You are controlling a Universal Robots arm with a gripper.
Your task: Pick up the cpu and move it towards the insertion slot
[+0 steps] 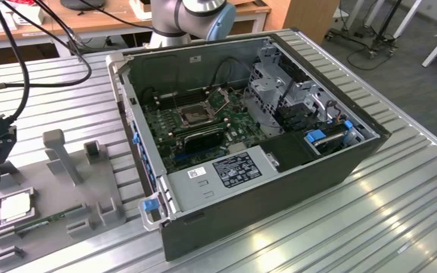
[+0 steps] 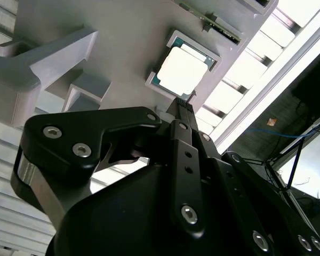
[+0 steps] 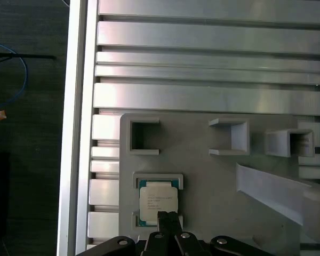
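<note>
The gripper [image 3: 168,215], closed and empty, hangs just above one edge of the cpu [image 3: 158,201], which lies flat in a recess of the grey holder [image 3: 213,186], well apart from the insertion slot [image 1: 194,115] in the open computer case [image 1: 279,187].

Exterior view: high, oblique, wide over table [image 1: 400,216]; cpu [image 1: 13,206] at 8 o'clock. Both wrist views: close, facing that cpu [image 2: 181,69] [image 3: 158,200].

Slotted aluminium table [image 1: 370,216], glare streaks; wooden desk [image 1: 89,21] behind; dark grey floor [image 1: 408,68] beyond.
</note>
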